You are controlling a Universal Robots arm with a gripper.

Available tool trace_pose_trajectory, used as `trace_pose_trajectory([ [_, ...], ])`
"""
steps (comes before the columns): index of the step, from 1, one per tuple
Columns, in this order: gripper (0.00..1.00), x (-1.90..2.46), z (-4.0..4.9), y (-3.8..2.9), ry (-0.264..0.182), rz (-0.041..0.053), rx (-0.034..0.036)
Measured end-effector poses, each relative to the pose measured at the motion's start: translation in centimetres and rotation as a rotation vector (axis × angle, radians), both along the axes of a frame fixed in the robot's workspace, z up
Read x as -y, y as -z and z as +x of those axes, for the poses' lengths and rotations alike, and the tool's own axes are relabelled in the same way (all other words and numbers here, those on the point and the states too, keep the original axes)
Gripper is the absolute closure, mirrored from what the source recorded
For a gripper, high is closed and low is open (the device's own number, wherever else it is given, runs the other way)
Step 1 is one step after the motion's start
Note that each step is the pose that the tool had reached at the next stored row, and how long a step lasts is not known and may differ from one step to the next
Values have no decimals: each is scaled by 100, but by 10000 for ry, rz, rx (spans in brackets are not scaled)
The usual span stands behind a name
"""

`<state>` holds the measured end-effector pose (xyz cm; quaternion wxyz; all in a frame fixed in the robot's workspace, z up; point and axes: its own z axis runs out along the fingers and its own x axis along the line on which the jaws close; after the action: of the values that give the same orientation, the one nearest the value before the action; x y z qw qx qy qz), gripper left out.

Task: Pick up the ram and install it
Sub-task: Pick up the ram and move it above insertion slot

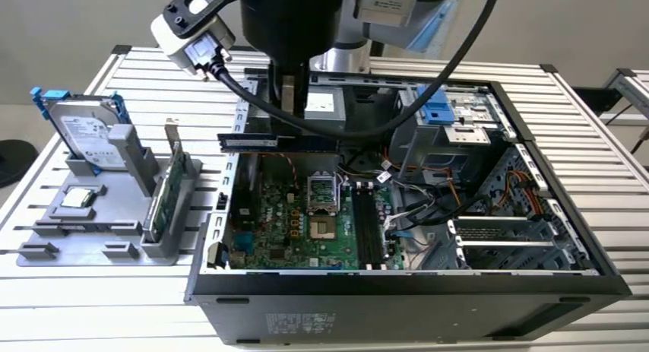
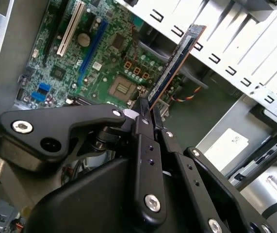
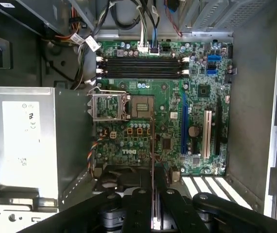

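The ram (image 1: 266,142) is a long dark stick with a white label. It hangs level above the back-left part of the open computer case (image 1: 406,285), and my gripper (image 1: 294,131) is shut on it from above. In the second wrist view the ram (image 2: 174,60) sticks out from my gripper (image 2: 145,108) over the motherboard (image 2: 104,58). In the first wrist view the ram (image 3: 153,155) shows edge-on between the fingers (image 3: 166,196). The black memory slots (image 3: 140,67) lie at the motherboard's far side, and they run beside the processor socket (image 1: 318,194) in the exterior view.
To the exterior view's left of the case, a grey fixture (image 1: 61,242) holds a silver hard drive (image 1: 90,131) with blue rails, a green card (image 1: 167,188) and a small chip (image 1: 79,199). Cables (image 1: 426,188) and drive bays crowd the case's other side. A metal power supply box (image 3: 22,145) sits by the board.
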<state>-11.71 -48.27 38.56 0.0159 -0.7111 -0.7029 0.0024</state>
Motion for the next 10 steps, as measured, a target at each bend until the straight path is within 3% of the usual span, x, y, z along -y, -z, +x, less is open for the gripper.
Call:
trace_pose_trajectory([
  [10,100,0,139,0,0,0,1],
])
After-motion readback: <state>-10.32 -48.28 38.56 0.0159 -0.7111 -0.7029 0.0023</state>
